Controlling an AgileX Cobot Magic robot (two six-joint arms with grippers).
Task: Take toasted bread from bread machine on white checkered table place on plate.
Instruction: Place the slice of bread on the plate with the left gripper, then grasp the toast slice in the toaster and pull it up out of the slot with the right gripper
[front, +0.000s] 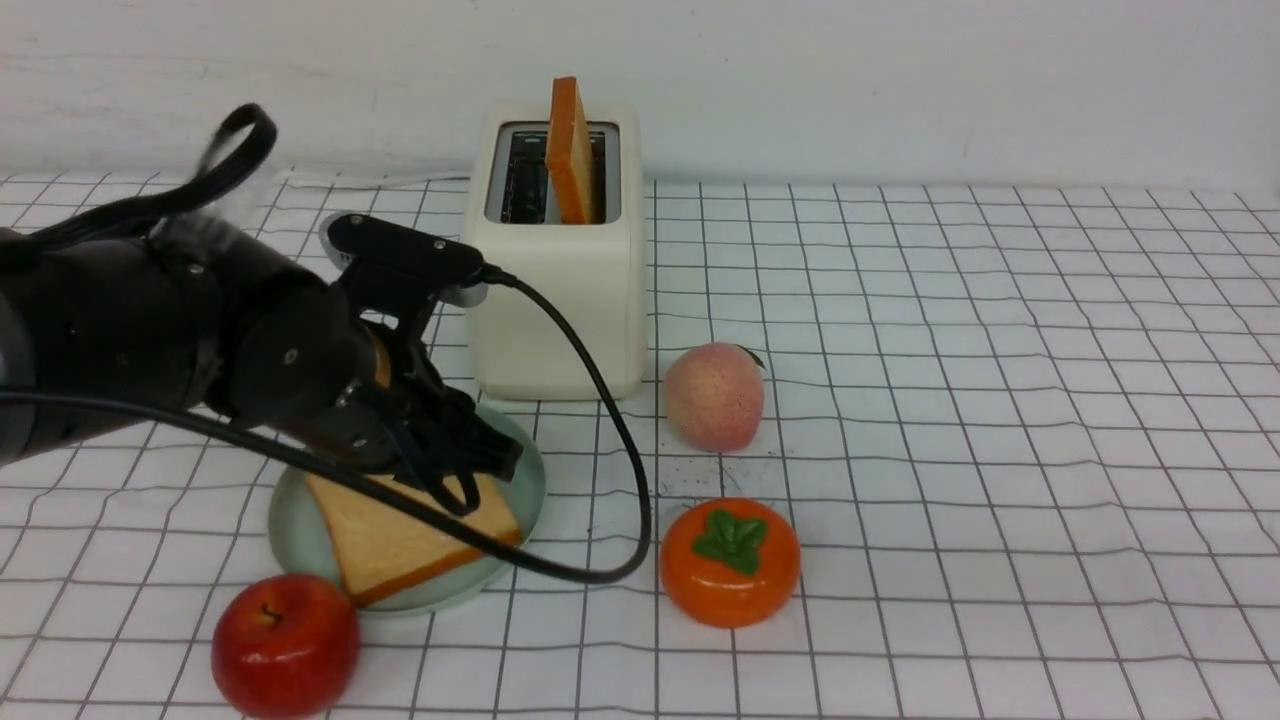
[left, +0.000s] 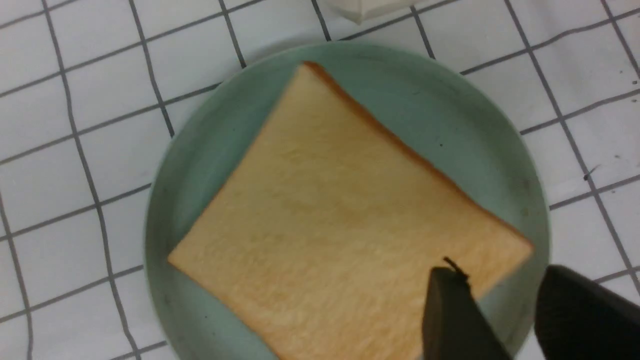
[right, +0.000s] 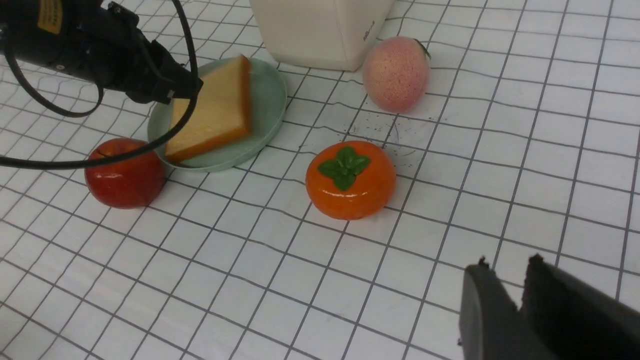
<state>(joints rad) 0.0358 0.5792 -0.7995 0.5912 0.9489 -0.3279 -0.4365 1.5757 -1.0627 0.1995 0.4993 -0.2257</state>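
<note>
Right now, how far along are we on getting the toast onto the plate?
Done: one slice lies flat on the plate. In hand: the left end effector hovers over that slice's corner, jaws apart, gripping nothing, so it looks released. Left: the second slice stands upright in the bread machine slot, untouched. The right end effector hangs empty over the table.
</note>
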